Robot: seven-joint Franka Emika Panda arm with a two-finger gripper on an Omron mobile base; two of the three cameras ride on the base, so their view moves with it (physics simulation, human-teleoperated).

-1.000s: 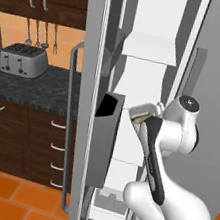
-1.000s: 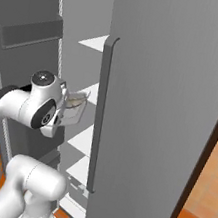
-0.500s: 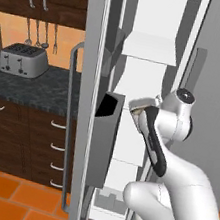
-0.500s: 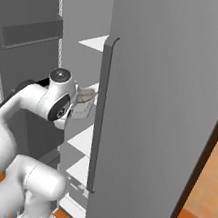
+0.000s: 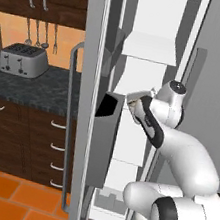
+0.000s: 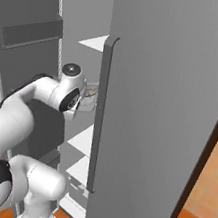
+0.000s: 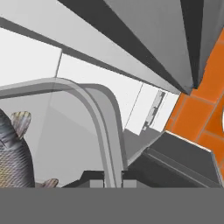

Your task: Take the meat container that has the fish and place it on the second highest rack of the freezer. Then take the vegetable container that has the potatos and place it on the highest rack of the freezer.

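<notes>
One gripper (image 7: 113,180) clamped on clear meat container (image 7: 94,113) rim, one fish (image 7: 13,153) inside, one open freezer (image 5: 162,19), one toaster (image 5: 23,60) far left

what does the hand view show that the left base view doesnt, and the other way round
Hand view: a scaly grey fish lying inside a clear container, and the tool shut on that container's rim.

Left base view: a toaster on the dark counter, utensils hanging on the wall, wooden drawers, and a white freezer shelf above the arm.

Both: the open freezer with its white inside, and orange floor tiles.
</notes>
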